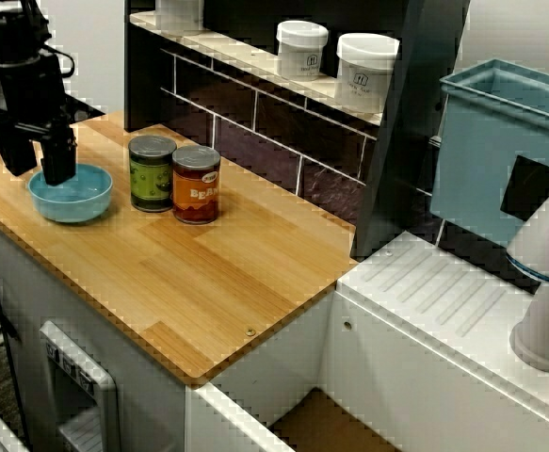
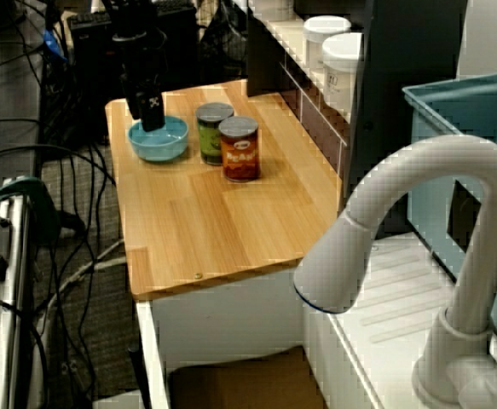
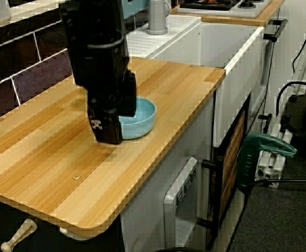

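Resting on the wooden counter (image 1: 208, 282) just beside a green can (image 1: 152, 172), the blue bowl (image 1: 78, 200) is judged light, rigid and slick, best taken by its thin rim. The claw (image 1: 58, 173) is seen at that rim, and it is open.

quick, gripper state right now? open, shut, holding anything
Gripper: down at the rim of the blue bowl; it is open, not shut on the rim.

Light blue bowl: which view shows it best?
The view facing the tiled wall: the light blue bowl shows nearly whole. The faucet view shows it smaller; in the counter-end view the black gripper hides half.
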Robot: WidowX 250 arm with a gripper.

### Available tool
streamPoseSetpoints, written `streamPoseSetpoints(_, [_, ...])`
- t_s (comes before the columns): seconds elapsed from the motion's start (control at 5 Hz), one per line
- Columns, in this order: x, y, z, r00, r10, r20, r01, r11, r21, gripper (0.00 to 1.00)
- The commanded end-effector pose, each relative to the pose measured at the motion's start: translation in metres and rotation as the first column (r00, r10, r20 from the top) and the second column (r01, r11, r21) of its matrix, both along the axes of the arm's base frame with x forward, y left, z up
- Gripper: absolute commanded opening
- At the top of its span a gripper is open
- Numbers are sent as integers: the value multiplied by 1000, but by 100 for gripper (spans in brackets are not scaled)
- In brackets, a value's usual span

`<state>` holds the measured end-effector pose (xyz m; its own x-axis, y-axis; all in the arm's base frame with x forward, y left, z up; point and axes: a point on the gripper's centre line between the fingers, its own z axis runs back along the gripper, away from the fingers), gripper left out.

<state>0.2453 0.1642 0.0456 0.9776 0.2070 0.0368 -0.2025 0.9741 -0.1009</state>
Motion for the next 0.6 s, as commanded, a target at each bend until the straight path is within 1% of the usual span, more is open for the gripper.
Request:
streamPoseSetpoints(0.0, [17, 30, 3, 999, 31, 18, -32, 998, 46, 100])
streamPoseSetpoints(0.4, [20, 42, 7, 999, 37, 9, -38, 998, 50, 100])
